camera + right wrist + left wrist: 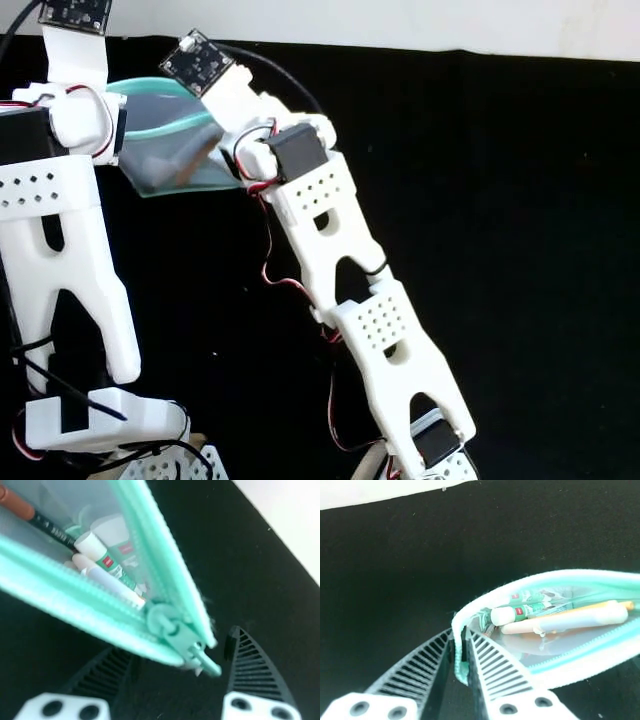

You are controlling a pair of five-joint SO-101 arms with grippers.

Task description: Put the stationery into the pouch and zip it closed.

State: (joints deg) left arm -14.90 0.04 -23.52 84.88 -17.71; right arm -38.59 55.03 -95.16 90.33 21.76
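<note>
High cam: fixed, looks down over table (520, 200), wide. Wrist cams: close on pouch (555, 577) mouth from opposite ends. All three share the pouch.

Reaching forward side by side: left arm (60, 250) nearly straight, right arm (340, 270) slanting toward it. Pinched shut at the left gripper (459, 647), rim of the pouch (560, 575) caught between the fingers. Spread wide at the right gripper (177, 647), zip pull (197, 655) lying between its fingers.
</note>
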